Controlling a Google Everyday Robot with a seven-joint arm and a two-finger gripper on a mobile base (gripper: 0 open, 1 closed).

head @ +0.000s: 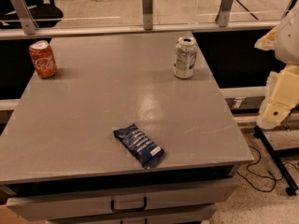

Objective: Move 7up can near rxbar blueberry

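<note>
i see the cylindrical metal 7up can [185, 58] at 1 o'clock on the smooth tabletop [93, 111]; flat crinkly rxbar blueberry [138, 145] at 6; claw [276, 107] at 3, state i cannot tell.

Your tally, kind by kind

You have two drink cans on one grey table [93, 120]: one 7up can [185, 58] and one red cola can [42, 59]. You have one rxbar blueberry [138, 145]. One gripper [279, 107] hangs off the table's right side. Count three metal posts [147, 8] behind and two drawer handles [128, 205] in front.
</note>
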